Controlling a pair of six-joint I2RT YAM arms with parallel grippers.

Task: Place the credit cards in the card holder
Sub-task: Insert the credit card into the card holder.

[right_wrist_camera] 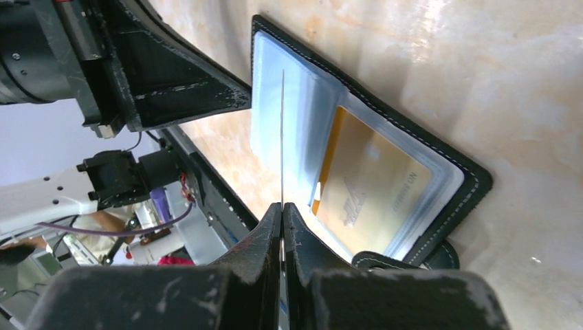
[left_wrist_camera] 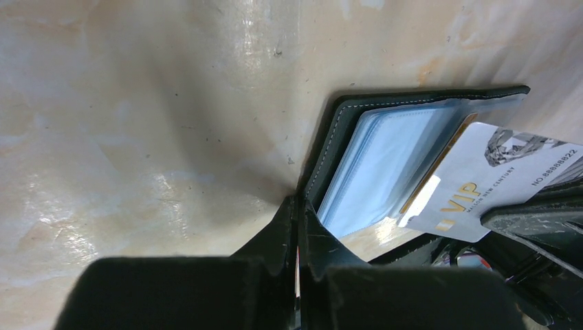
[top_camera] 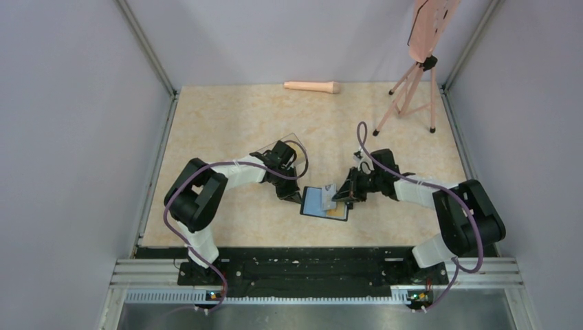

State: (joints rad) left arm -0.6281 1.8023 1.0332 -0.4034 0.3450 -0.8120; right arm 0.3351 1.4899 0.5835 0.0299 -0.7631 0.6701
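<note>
Being clamped edge-on in the right gripper (right_wrist_camera: 282, 206), a grey-white card (left_wrist_camera: 481, 180) is held over the open card holder (top_camera: 315, 205) on the table (top_camera: 227, 117). Left gripper (left_wrist_camera: 298, 206): closed, tips at holder's edge. Yellow-orange card (right_wrist_camera: 371, 180) is seated in a pocket.

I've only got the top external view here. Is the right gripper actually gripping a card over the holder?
Observer: Yes. The right gripper is shut on a grey-white card printed VIP.
Operator: Any card inside yet?
Observer: One gold card sits in a pocket of the card holder.
Operator: And the left side?
Observer: The left gripper is shut, its tips at the card holder's edge.
</note>
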